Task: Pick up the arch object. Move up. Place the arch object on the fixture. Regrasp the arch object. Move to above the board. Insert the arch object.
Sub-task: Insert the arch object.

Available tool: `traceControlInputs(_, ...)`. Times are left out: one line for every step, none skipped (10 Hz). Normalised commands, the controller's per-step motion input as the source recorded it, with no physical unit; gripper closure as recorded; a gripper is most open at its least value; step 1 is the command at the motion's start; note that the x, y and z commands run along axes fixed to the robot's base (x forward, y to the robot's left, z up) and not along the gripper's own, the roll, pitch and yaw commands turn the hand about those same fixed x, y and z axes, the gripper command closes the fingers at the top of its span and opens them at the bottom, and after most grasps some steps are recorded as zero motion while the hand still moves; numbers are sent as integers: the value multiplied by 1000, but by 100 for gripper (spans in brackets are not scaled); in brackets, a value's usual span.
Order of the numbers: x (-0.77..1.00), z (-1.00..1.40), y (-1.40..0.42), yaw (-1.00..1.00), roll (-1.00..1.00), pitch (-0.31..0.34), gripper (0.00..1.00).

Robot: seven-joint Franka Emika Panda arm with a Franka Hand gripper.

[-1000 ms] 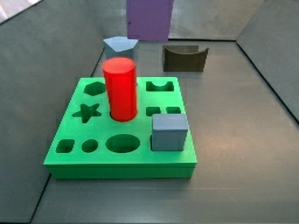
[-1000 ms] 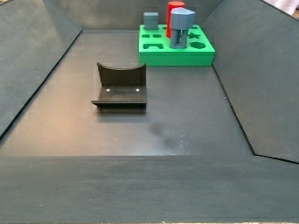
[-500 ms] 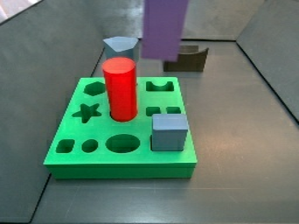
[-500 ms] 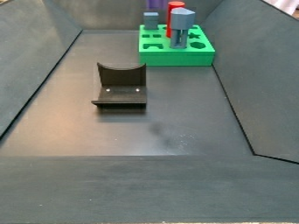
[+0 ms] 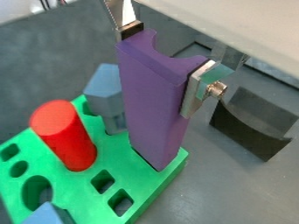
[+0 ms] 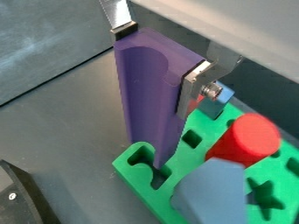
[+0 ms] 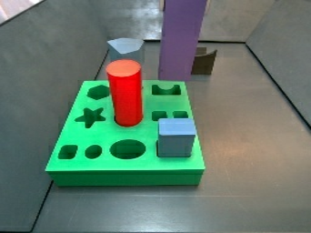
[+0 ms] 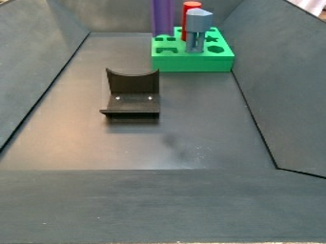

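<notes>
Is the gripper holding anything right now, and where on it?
Yes: the gripper holds the arch object upright above the board, with its fingers clamped on opposite sides near the upper end.

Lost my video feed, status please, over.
Claw shut on arch object, upright over the board's far edge. Not inserted. Red cylinder stands close beside.

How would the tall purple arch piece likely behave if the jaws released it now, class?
The arch object, clamped upright in the gripper over the board, looks rigid, with flat faces, so it probably won't roll. Tall and narrow, it may tip unless seated in its hole.
</notes>
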Motion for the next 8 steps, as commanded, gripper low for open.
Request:
traceControlInputs(-183, -477, 120, -63, -24, -196, 100)
traceControlInputs(-149, -386, 66, 0, -50, -174, 100)
traceControlInputs(-86, -289, 171, 0, -190, -156, 100)
traceControlInputs(-177, -266, 154, 46, -143, -163, 100)
traceControlInputs(-320, -231, 194, 117, -53, -159, 100)
traceControlInputs(-217, -237, 69, 137, 0, -107, 100)
traceControlInputs(0, -366, -54, 109, 0, -59, 100)
traceControlInputs(74, -580, -246, 40, 0, -63, 100)
